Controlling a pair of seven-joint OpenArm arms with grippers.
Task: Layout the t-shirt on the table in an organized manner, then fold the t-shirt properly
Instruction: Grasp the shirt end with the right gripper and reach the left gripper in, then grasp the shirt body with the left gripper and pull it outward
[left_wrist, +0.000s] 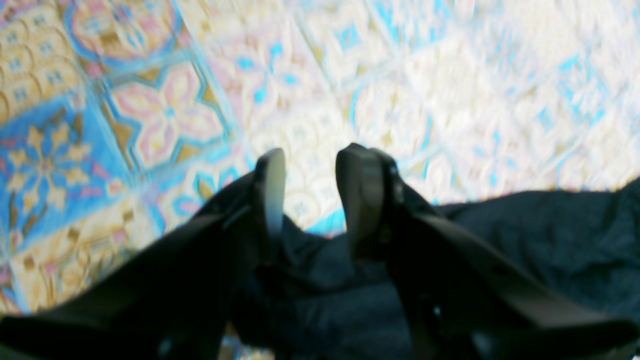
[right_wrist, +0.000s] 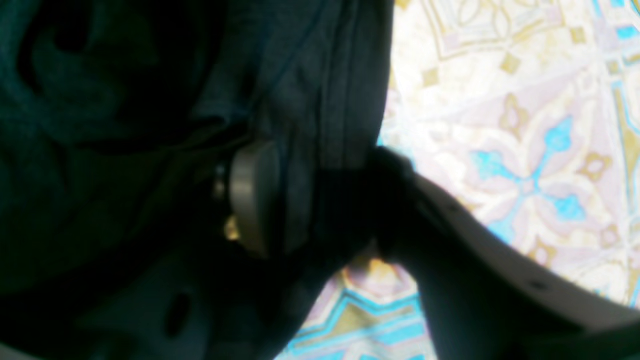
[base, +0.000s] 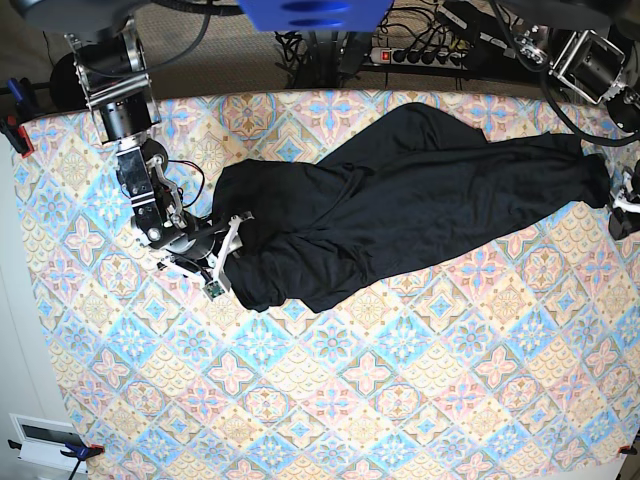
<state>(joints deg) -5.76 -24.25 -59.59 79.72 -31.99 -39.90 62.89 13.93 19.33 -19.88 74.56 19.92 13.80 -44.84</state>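
Note:
The black t-shirt (base: 400, 200) lies crumpled in a long diagonal band across the far half of the patterned table (base: 330, 400). My right gripper (base: 237, 236), on the left of the base view, is at the shirt's left end. In the right wrist view it (right_wrist: 320, 200) is closing on a fold of the t-shirt (right_wrist: 310, 100). My left gripper (base: 618, 205) is at the shirt's right end by the table's right edge. In the left wrist view it (left_wrist: 312, 170) is open, its fingers (left_wrist: 360, 195) apart over the table (left_wrist: 450, 100), with the t-shirt (left_wrist: 525, 235) lying just behind the fingertips.
A power strip (base: 420, 55) and cables lie beyond the table's far edge. A white device (base: 45, 440) sits off the table's near left corner. A clamp (base: 18, 130) holds the cloth at the far left edge.

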